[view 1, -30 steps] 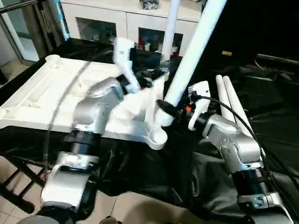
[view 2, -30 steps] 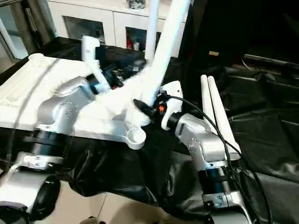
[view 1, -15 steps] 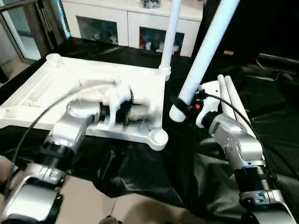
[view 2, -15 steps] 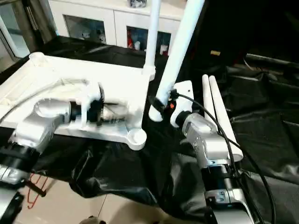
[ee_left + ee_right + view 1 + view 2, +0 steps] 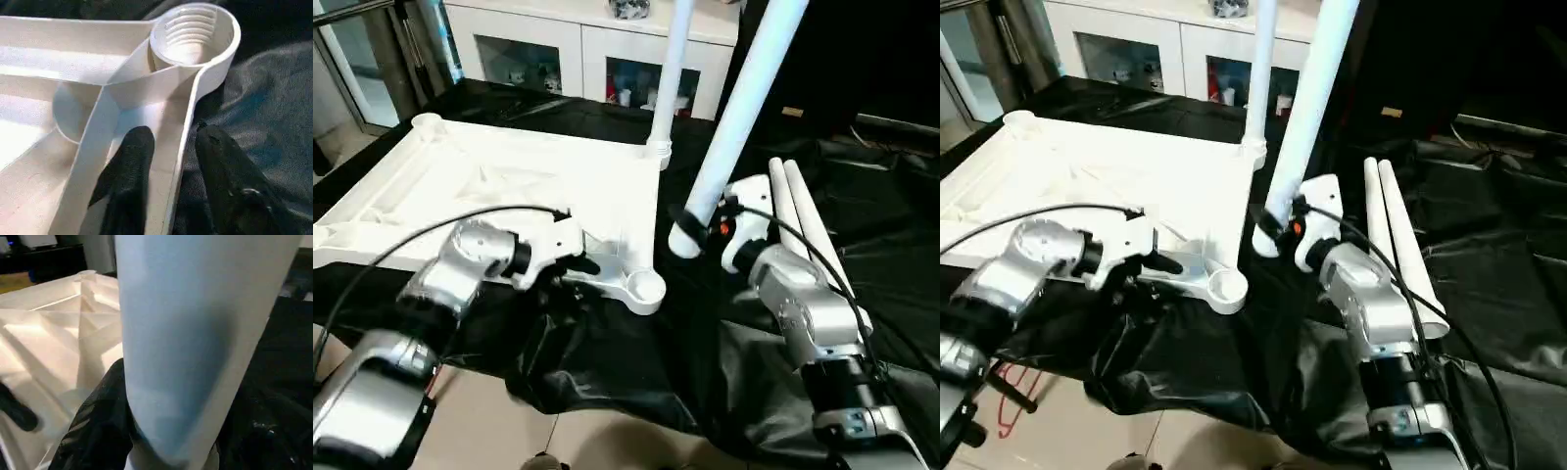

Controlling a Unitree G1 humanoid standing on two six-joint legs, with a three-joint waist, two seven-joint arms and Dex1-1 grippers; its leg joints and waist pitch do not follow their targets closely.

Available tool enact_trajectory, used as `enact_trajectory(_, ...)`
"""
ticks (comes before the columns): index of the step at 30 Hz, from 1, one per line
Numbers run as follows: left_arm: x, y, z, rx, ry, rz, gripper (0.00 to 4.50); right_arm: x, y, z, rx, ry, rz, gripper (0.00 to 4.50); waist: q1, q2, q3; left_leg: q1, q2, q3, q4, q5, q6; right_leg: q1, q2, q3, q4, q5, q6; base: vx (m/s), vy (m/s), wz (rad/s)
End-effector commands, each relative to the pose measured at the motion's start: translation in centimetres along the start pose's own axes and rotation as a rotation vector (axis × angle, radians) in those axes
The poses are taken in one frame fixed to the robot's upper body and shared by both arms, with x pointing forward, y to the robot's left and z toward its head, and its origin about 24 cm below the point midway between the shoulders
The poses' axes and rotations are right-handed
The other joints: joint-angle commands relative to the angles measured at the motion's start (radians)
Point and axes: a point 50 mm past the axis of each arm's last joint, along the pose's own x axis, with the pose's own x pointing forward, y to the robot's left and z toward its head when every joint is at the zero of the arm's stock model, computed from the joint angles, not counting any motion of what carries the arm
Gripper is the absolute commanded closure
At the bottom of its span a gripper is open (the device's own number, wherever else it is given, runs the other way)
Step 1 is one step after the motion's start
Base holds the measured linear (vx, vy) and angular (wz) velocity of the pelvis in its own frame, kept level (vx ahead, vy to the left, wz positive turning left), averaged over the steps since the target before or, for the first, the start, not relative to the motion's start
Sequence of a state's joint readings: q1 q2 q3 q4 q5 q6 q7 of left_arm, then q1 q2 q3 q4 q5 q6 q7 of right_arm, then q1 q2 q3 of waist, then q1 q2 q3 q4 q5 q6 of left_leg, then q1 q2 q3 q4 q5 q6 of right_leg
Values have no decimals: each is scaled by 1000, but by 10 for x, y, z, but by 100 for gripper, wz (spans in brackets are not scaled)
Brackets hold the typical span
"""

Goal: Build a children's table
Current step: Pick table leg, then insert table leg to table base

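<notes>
left pincer (image 5: 168, 142) has swung down off the tabletop's (image 5: 489, 176) ribbed middle to its near rim by the open threaded corner socket (image 5: 646, 286); its fingers straddle that rim wall, narrowing, not yet clamped. judged: bracing the top for the next leg. right pincer (image 5: 690, 220) is clamped on a smooth tapered white leg (image 5: 744, 108), butt end hanging beside the socket. one leg (image 5: 671, 69) stands fitted; two spare legs (image 5: 798, 225) lie on the black-draped surface (image 5: 862, 255).

Tabletop (image 5: 509, 186): white plastic, ribbed underside up, lying flat on black cloth. Near corner socket (image 5: 193, 32) empty, threaded inside. One leg (image 5: 668, 69) stands upright in far corner socket. Second leg (image 5: 734, 127) held tilted beside the tabletop. Two spare legs (image 5: 798, 220) lie side by side.
</notes>
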State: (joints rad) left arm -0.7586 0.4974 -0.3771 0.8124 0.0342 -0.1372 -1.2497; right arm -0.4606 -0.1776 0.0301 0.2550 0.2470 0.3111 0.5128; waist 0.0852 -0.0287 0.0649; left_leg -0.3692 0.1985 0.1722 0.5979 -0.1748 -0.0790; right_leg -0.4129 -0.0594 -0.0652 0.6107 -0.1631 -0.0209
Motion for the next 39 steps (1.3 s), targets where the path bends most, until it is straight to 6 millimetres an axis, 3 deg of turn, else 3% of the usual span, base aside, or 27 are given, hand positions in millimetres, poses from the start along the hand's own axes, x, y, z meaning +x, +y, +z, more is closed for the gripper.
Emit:
enact_trajectory(1, 0, 3, 3, 30, 5, -17, 318, -3, 1, 6, 0, -24, 16, 262, -2, 8, -75, 15, 28, -6, -76, -206, -26, 58, -82, 53, -69, -252, -163, 0, 0, 0)
enact_trajectory(14, 2, 5, -2, 16, 1, -29, 410, -4, 2, 5, 0, -18, 38, 262, 1, 4, -75, 18, 30, -5, -74, -210, -19, 55, -84, 53, -73, -279, -164, 0, 0, 0)
enact_trajectory(17, 2, 4, -4, 14, 7, -35, 429, -4, 2, 5, -2, -17, 42, 262, 1, 6, -75, 16, 31, -6, -75, -202, -16, 56, -84, 52, -70, -257, -173, 0, 0, 0)
enact_trajectory(20, 4, 3, -4, 10, 3, -40, 443, -3, 3, 5, -2, -11, 55, 262, -4, 0, -76, 10, 28, -6, -74, -189, -13, 62, -85, 52, -67, -240, -175, 0, 0, 0)
enact_trajectory(26, 14, 2, 4, -71, -83, -50, 450, -3, 10, 3, 15, 46, 149, 262, -8, 8, -75, 15, 29, -4, -71, -190, 1, 60, -83, 52, -69, -236, -198, 0, 0, 0)
enact_trajectory(29, 24, -1, 6, -104, -122, -24, 450, -4, 12, 1, 23, 81, 199, 262, -4, 5, -75, 14, 31, -3, -69, -191, 10, 62, -83, 52, -69, -214, -211, 0, 0, 0)
enact_trajectory(34, 41, -10, 13, -130, -180, -12, 450, -5, 11, -2, -2, 122, 212, 262, 2, -1, -72, 15, 30, -3, -70, -201, 9, 59, -84, 51, -76, -283, -187, 0, 0, 0)
enact_trajectory(35, 46, -13, 14, -131, -184, -9, 450, -4, 11, -2, -5, 137, 220, 262, 3, -8, -73, 15, 29, -3, -69, -201, 9, 60, -85, 51, -78, -315, -172, 0, 0, 0)
enact_trajectory(39, 49, -13, 14, -114, -158, 16, 450, -4, 10, -3, -29, 157, 225, 262, 2, -6, -71, 16, 29, -4, -71, -208, 6, 55, -83, 50, -85, -364, -142, 0, 0, 0)
